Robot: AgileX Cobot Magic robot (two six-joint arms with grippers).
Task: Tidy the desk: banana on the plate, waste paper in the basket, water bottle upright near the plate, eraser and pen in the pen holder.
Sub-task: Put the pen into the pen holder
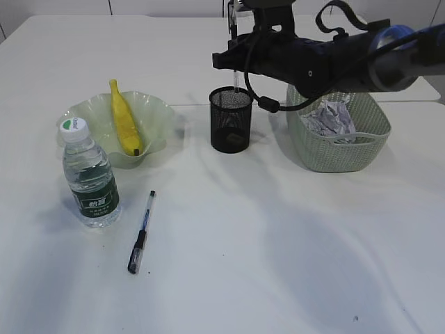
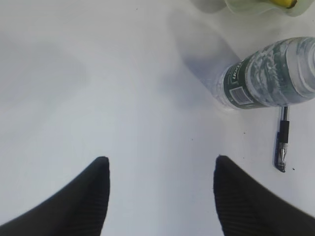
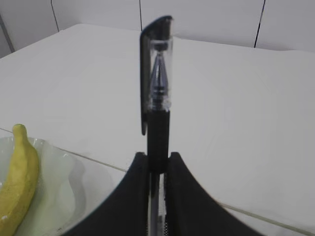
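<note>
Right gripper (image 3: 157, 164) has jaws clamped on a pen (image 3: 156, 93), held upright over the holder (image 1: 231, 120) mid-surface. Advice: centre over the rim, lower, then release. Left gripper (image 2: 160, 169) stands wide open, empty; another pen (image 1: 141, 232) lies near the front edge.

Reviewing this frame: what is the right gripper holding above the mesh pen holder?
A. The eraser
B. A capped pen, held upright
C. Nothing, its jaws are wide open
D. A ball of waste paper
B. In the right wrist view the right gripper is closed on a capped pen standing upright between its fingers; in the exterior view that arm hangs over the black mesh pen holder, while a second pen lies on the table.
</note>
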